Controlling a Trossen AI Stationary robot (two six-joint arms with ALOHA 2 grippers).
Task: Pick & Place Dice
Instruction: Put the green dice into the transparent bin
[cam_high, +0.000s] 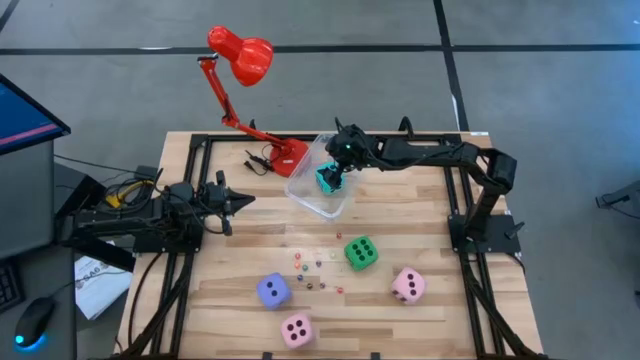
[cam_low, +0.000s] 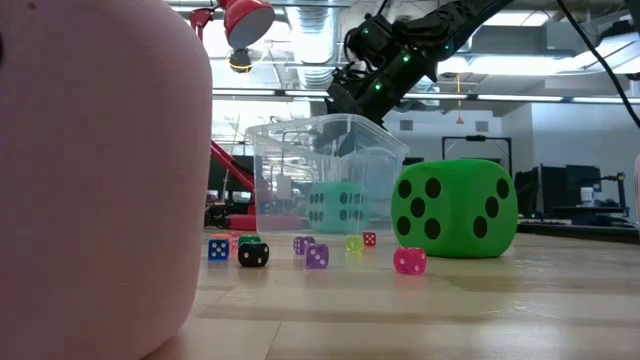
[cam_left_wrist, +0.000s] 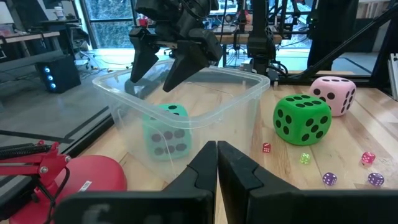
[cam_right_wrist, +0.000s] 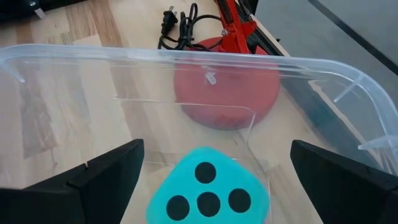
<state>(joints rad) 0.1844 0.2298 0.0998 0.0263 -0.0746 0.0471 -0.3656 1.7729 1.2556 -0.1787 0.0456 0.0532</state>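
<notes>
On the wooden counter (cam_high: 420, 215) stand a red lamp (cam_high: 245, 60) and one clear tub (cam_high: 310, 195). Right tool (cam_high: 338, 168) hovers over the tub, fingers spread wide, above one cyan die (cam_high: 328, 179) lying inside. Left tool (cam_high: 240, 201) waits at the counter's left side, fingers together. Loose on the counter: one green die (cam_high: 361, 252), two pink dice (cam_high: 407, 285), one purple-blue die (cam_high: 272, 290), and scattered tiny dice (cam_high: 315, 268). No writing is readable.

Clear tub (cam_high: 308, 190); red lamp (cam_high: 243, 62); mouse (cam_high: 33, 322).

right tool (cam_left_wrist: 166, 62) spread, left tool (cam_left_wrist: 216, 163) closed
</notes>
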